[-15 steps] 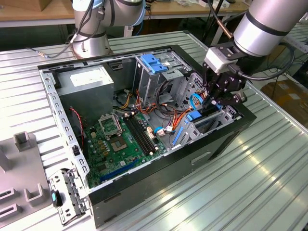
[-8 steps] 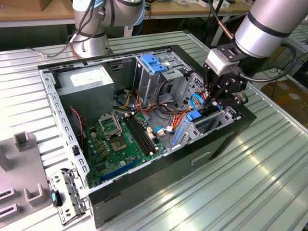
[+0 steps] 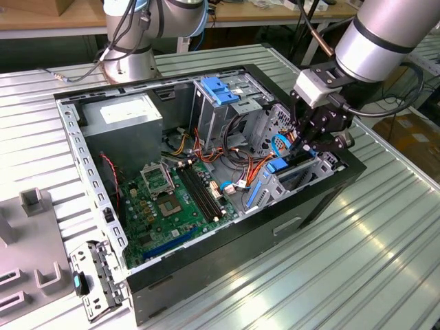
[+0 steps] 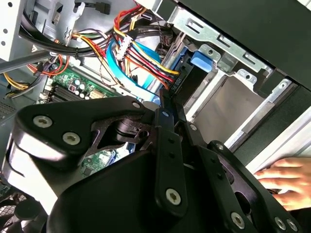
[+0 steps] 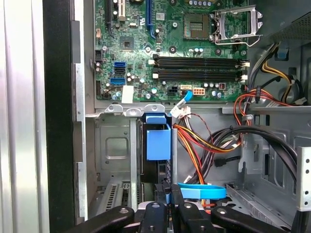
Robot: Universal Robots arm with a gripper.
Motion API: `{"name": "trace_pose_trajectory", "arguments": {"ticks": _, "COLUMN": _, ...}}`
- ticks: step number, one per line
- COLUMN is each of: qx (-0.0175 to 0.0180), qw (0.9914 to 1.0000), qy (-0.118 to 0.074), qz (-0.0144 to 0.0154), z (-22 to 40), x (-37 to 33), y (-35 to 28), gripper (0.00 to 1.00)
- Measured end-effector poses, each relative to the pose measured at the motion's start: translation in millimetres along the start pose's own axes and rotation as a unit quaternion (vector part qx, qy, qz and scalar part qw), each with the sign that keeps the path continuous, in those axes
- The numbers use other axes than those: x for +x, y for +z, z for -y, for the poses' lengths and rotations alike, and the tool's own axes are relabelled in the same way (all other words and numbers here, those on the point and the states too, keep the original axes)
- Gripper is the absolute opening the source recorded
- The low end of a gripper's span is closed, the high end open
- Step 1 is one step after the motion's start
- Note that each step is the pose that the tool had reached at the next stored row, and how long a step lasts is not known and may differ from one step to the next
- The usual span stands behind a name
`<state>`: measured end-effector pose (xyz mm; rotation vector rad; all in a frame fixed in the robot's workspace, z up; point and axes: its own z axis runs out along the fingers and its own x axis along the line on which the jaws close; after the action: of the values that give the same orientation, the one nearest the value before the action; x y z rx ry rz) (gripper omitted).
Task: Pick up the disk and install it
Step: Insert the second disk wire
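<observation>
The disk stands on edge in the metal bay at the case's front corner, on the exterior view's right. It is a dark slab with a blue plastic rail tab on its end. In the second wrist view the disk lies just beyond my fingertips, its blue tab against the bay's frame. My gripper hangs right over the bay. Its black fingers are drawn together into a narrow point at the disk's near edge. I cannot tell whether they touch it.
Inside the open case are the green motherboard, a grey power-supply box, a blue bracket on the drive cage and coloured cables beside the bay. A person's hand rests outside the case. Another arm's base stands behind.
</observation>
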<state>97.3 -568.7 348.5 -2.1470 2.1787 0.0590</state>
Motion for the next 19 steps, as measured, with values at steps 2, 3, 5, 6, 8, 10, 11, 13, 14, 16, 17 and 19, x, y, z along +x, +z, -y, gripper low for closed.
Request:
{"name": "trace_pose_trajectory", "arguments": {"ticks": 2, "qx": 0.0001, "qw": 1.00000, "qy": 0.001, "qz": -0.0001, "z": -0.1, "x": -0.1, "y": 0.0, "gripper": 0.16}}
{"name": "trace_pose_trajectory", "arguments": {"ticks": 3, "qx": 0.0002, "qw": 1.00000, "qy": 0.002, "qz": -0.0001, "z": -0.1, "x": 0.0, "y": 0.0, "gripper": 0.16}}
{"name": "trace_pose_trajectory", "arguments": {"ticks": 5, "qx": 0.0002, "qw": 1.00000, "qy": 0.002, "qz": -0.0002, "z": -0.1, "x": 1.1, "y": 0.0, "gripper": 0.16}}
{"name": "trace_pose_trajectory", "arguments": {"ticks": 6, "qx": 0.0002, "qw": 1.00000, "qy": 0.002, "qz": -0.0002, "z": -0.1, "x": 1.1, "y": 0.1, "gripper": 0.16}}
{"name": "trace_pose_trajectory", "arguments": {"ticks": 8, "qx": 0.0002, "qw": 1.00000, "qy": 0.002, "qz": -0.0001, "z": -0.1, "x": 1.1, "y": 0.6, "gripper": 0.16}}
{"name": "trace_pose_trajectory", "arguments": {"ticks": 10, "qx": 0.0003, "qw": 1.00000, "qy": 0.002, "qz": 0.0020, "z": -0.1, "x": 2.5, "y": 6.9, "gripper": 0.16}}
{"name": "trace_pose_trajectory", "arguments": {"ticks": 11, "qx": 0.0002, "qw": 1.00000, "qy": 0.002, "qz": 0.0014, "z": 0.4, "x": 1.8, "y": -2.0, "gripper": 0.16}}
{"name": "trace_pose_trajectory", "arguments": {"ticks": 13, "qx": 0.0002, "qw": 1.00000, "qy": 0.002, "qz": 0.0015, "z": 0.4, "x": 1.8, "y": -2.1, "gripper": 0.16}}
{"name": "trace_pose_trajectory", "arguments": {"ticks": 14, "qx": 0.0002, "qw": 1.00000, "qy": 0.002, "qz": 0.0015, "z": 0.3, "x": 2.0, "y": 0.5, "gripper": 0.16}}
{"name": "trace_pose_trajectory", "arguments": {"ticks": 16, "qx": 0.0002, "qw": 1.00000, "qy": 0.002, "qz": 0.0015, "z": 0.2, "x": 2.4, "y": 5.2, "gripper": 0.16}}
{"name": "trace_pose_trajectory", "arguments": {"ticks": 17, "qx": 0.0002, "qw": 1.00000, "qy": 0.002, "qz": 0.0014, "z": 0.2, "x": 2.4, "y": 5.4, "gripper": 0.16}}
{"name": "trace_pose_trajectory", "arguments": {"ticks": 19, "qx": 0.0002, "qw": 1.00000, "qy": 0.002, "qz": 0.0015, "z": 0.0, "x": 2.5, "y": 5.8, "gripper": 0.16}}
